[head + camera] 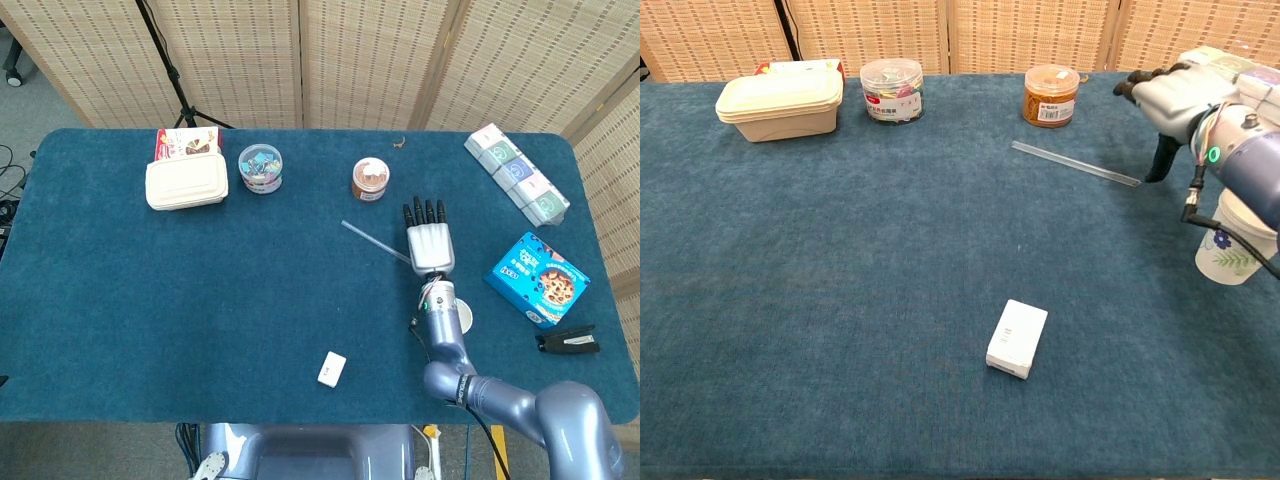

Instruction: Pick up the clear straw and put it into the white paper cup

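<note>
The clear straw lies flat on the blue table, slanting from the middle toward my right hand. My right hand hovers palm down over the straw's right end, fingers stretched out and apart. Its thumb points down and touches or nearly touches that end; the hand holds nothing. The white paper cup stands upright nearer the table's front edge than the hand, partly hidden by my right forearm. My left hand shows in neither view.
An orange-lidded jar stands just beyond the straw. Further left are a clip jar and a takeout box. A small white box lies near the front edge. A cookie box and stapler lie right.
</note>
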Robot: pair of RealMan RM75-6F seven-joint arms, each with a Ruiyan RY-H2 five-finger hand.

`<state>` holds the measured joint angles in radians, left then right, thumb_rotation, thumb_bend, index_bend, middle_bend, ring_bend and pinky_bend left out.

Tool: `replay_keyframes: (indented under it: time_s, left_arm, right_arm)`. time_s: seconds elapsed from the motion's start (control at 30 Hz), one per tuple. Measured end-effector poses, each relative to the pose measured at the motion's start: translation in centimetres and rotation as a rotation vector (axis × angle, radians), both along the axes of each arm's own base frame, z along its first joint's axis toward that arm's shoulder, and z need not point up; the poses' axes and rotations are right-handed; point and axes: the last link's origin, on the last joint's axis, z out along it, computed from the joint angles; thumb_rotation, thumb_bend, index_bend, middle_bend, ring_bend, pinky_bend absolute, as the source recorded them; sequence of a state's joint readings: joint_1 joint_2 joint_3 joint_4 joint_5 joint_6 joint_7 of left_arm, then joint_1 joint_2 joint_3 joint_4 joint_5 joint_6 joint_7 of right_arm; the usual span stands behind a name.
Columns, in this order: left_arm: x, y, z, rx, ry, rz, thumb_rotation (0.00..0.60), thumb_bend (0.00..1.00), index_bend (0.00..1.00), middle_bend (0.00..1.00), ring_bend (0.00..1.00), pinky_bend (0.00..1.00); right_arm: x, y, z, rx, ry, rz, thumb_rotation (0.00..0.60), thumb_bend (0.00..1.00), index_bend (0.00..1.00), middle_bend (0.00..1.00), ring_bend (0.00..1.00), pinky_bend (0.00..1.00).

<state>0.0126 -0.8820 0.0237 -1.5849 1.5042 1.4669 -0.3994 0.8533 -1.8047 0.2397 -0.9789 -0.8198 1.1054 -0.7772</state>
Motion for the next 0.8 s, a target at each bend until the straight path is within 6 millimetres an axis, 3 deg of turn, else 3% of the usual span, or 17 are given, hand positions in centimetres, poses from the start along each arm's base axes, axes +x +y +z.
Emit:
replay_keyframes:
  time_s: [0.17, 0.43, 0.6, 0.8]
  left_arm:
    - [0.0, 0.0, 0.0, -0.002, 0.000, -0.002, 0.600, 0.00, 0.00, 0.00, 0.00, 0.00]
    - [0.0, 0.1, -0.1, -0.006, 0.002, -0.001, 0.600, 0.00, 0.00, 0.00, 0.00, 0.00]
    - [0.0, 0.2, -0.1, -0.009, 0.002, 0.004, 0.600, 0.00, 0.00, 0.00, 0.00, 0.00]
    - [-0.2, 0.6, -0.1, -0.008, -0.002, 0.020, 0.600, 0.00, 0.00, 0.00, 0.00, 0.00]
  right_arm:
    - [-0.2, -0.9, 1.4, -0.049, 0.030, 0.019, 0.600, 0.00, 0.00, 0.00, 0.00, 0.00]
    - [2.8, -0.8, 2.0, -0.014, -0.233, -0.002, 0.600, 0.00, 0.02, 0.00, 0.00, 0.00]
    - [4.5, -1.5, 2.4, 0.005, -0.452, -0.105, 0.600, 0.00, 0.18, 0.00, 0.00, 0.00]
    - [5.7, -2.6, 1.8, 0.014, -0.587, -0.211, 0.600, 0.00, 0.35, 0.00, 0.00, 0.00]
